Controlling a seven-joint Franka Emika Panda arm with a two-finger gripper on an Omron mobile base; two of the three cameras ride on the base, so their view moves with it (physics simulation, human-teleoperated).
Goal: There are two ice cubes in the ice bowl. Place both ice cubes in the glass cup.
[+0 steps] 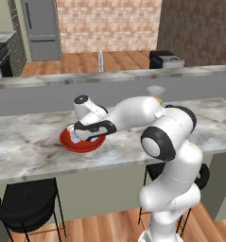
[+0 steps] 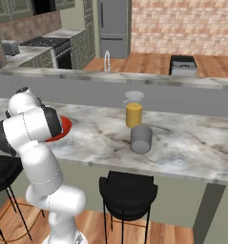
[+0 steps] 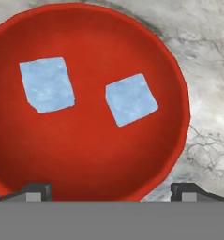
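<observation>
Red and glossy, the ice bowl (image 3: 85,154) sat on the marble bench (image 1: 34,151), toward its left end as we looked from the left base view, with our tool (image 3: 111,190) poised directly above it. We held the tool spread wide and empty; its two dark tips stood far apart at the bottom of the hand view, near the bowl's rim on either side.

Both ice cubes lay inside the bowl, apart from each other and from the wall: one cube (image 3: 47,84) nearer the hand view's left, the other cube (image 3: 130,99) close to the middle. The glass cup (image 2: 141,139) stood upright and well apart from the bowl, just in front of the taller glass of orange liquid (image 2: 133,113), and we saw no ice in it. So we judged nothing delivered yet, with two full pick-and-drop trips remaining.

Being cubes, neither had a long axis. Each rested flat on a face, the middle one turned more askew of the line between our tips.
</observation>
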